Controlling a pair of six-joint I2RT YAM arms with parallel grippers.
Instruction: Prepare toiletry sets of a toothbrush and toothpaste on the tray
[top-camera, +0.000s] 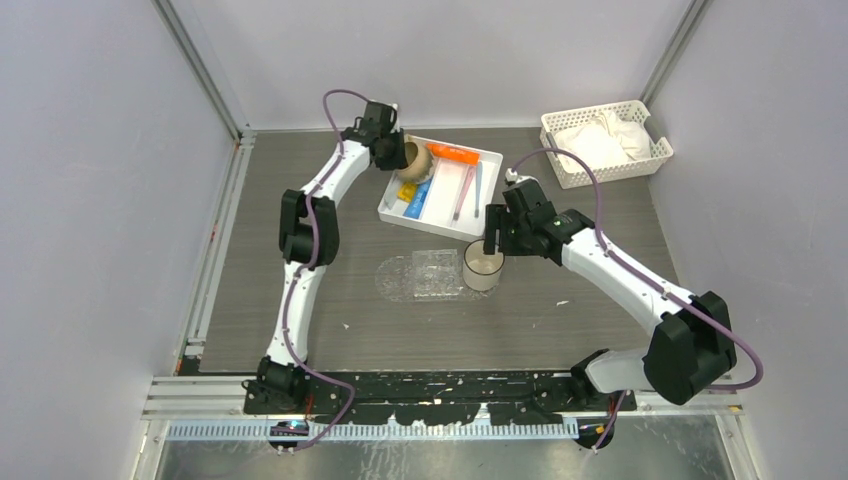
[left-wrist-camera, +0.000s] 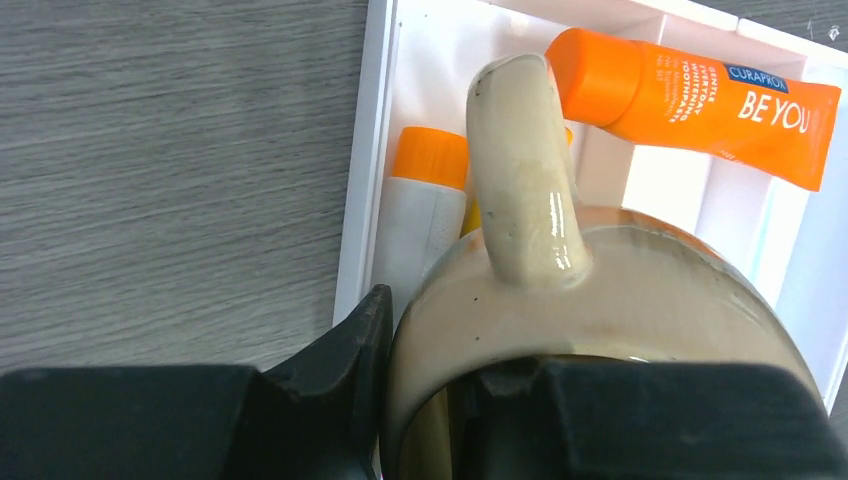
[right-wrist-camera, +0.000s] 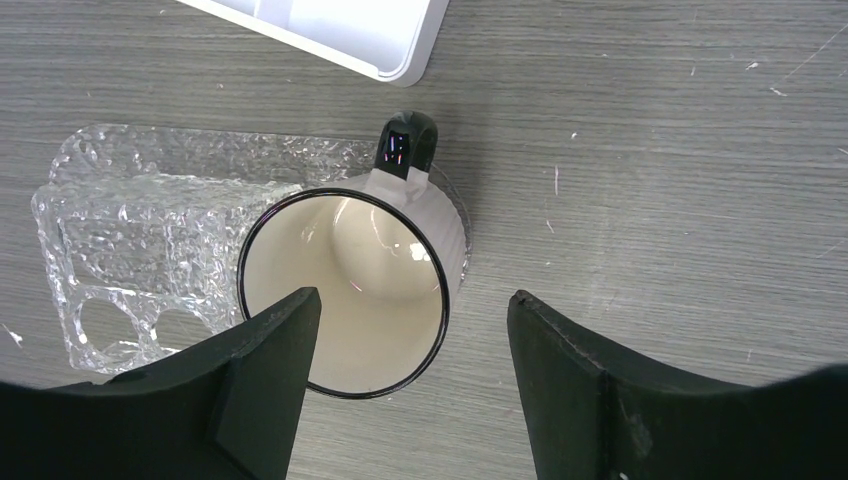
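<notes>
The clear textured tray (top-camera: 418, 276) lies mid-table; it also shows in the right wrist view (right-wrist-camera: 150, 230). The orange toothpaste tube (top-camera: 455, 155) (left-wrist-camera: 700, 95), a blue tube (top-camera: 421, 198) and a yellow tube (top-camera: 405, 190) lie in the white compartmented tray (top-camera: 490, 160), with a pink toothbrush (top-camera: 463, 192) and a second thin toothbrush (top-camera: 478, 188). My left gripper (top-camera: 398, 152) (left-wrist-camera: 430, 350) is shut on the rim of a beige mug (left-wrist-camera: 600, 300), held over that tray's left end. My right gripper (top-camera: 495, 238) (right-wrist-camera: 412, 300) is open above a white mug (right-wrist-camera: 345, 290).
The white mug (top-camera: 483, 268) stands at the clear tray's right edge, its dark handle (right-wrist-camera: 405, 145) pointing away. A white tube with an orange cap (left-wrist-camera: 425, 200) lies under the beige mug. A white slotted basket (top-camera: 605, 143) with white cloths stands at the back right.
</notes>
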